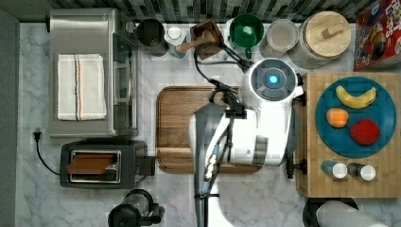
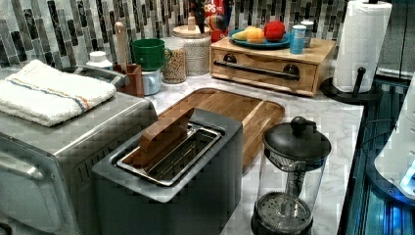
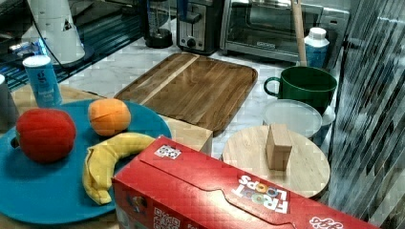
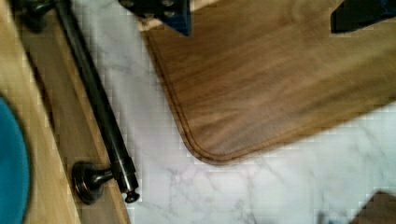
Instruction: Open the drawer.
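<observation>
One drawer [image 2: 264, 71] sits shut in the bamboo cabinet [image 2: 320, 54] at the upper right of the left view, its black bar handle [image 2: 257, 69] running across the front panel. In the wrist view the handle [image 4: 95, 100] lies just beside the marble counter [image 4: 289, 182], apart from my gripper [image 4: 261, 11]. My fingers [image 4: 161, 11] appear spread wide and hold nothing, hovering over the brown wooden tray [image 4: 271, 79]. In the top view my arm [image 1: 241, 130] covers the tray's right side, left of the cabinet [image 1: 350, 187]. A blue plate [image 1: 380, 109] of fruit rests on the cabinet top.
</observation>
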